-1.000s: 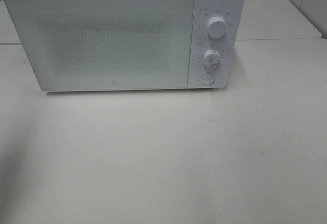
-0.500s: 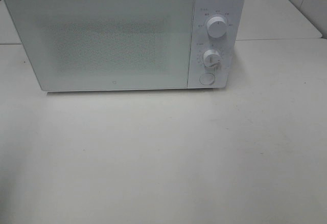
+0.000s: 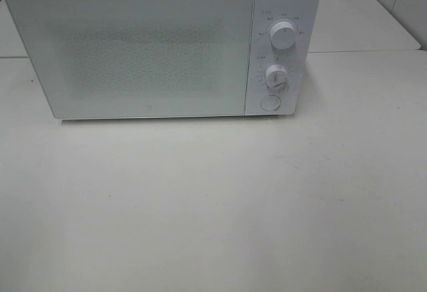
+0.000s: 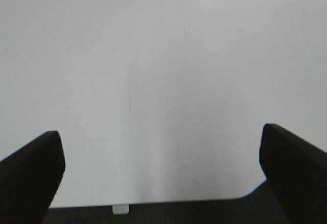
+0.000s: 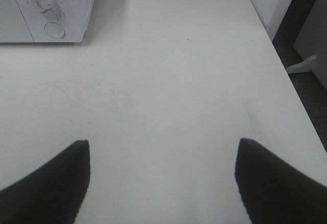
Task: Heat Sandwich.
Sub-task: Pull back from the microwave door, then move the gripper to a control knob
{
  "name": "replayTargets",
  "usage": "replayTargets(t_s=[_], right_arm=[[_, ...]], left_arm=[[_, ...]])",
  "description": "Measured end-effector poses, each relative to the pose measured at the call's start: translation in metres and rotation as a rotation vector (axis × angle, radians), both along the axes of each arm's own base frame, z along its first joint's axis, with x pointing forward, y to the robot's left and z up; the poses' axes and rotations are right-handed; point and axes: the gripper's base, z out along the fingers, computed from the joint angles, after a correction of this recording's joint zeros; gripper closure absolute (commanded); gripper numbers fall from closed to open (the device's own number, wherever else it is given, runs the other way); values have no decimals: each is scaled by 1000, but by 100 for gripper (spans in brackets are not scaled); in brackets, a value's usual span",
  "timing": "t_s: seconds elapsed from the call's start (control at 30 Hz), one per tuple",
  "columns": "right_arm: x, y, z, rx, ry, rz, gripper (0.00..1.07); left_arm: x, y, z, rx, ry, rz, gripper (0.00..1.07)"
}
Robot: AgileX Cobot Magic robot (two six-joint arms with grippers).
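A white microwave [image 3: 160,45] stands at the back of the table with its door shut; two knobs [image 3: 283,37] and a round button sit on its right panel. Its lower right corner also appears in the right wrist view as the microwave [image 5: 48,9]. The sandwich is out of view. My left gripper [image 4: 161,170] hangs open over bare table near the table's edge, nothing between its dark fingers. My right gripper [image 5: 162,175] is open too, over bare table to the right of the microwave. Neither gripper appears in the exterior high view.
The white table [image 3: 220,199] stretches in front of the microwave. A second table surface [image 3: 360,12] lies behind at the right. In the right wrist view the table's right edge [image 5: 286,81] drops to dark floor, with a white furniture foot [image 5: 304,64] beyond.
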Motion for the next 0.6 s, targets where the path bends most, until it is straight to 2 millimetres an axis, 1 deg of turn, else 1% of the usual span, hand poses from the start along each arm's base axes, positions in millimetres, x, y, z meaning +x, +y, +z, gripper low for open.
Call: replayTargets(t_s=[0.1,0.23,0.6], right_arm=[[0,0,0,0,0,0,32],[0,0,0,0,0,0,32],[0,0,0,0,0,0,32]], left_arm=[[-19,-1,1,5,-132,0,8],[-32,-1,2,9,-223,1,8],[-32,-1,2,9,-229,1,8]])
